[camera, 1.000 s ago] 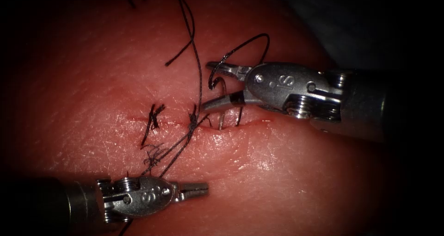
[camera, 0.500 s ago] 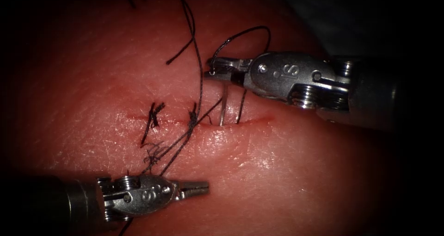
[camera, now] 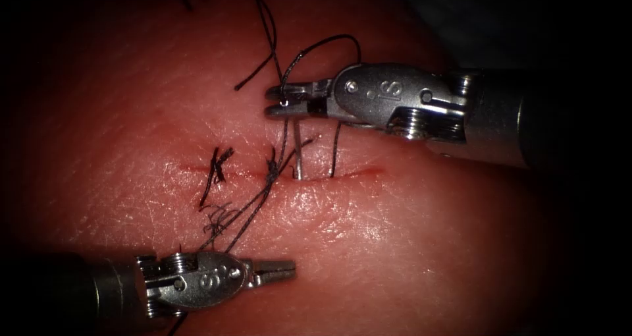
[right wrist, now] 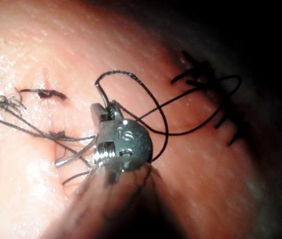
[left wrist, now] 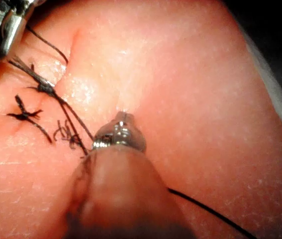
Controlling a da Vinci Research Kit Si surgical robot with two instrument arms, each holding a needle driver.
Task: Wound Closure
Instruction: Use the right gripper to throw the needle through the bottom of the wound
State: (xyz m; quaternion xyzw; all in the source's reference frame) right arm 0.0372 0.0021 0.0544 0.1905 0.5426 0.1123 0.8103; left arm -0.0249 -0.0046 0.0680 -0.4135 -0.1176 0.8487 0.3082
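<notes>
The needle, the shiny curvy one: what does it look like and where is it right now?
The needle is a thin, curved sliver of silvery metal. The right arm's tool holds its upper end, where the dark thread joins, between shut jaws. From there it drops almost straight down to the cut in the tissue, just right of the second knot. Whether its lower end sits inside the tissue, I can't tell.

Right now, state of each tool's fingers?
Left tool: shut, holding nothing.
Right tool: shut on the needle near its thread end; needle's other end sits in the cut.
</notes>
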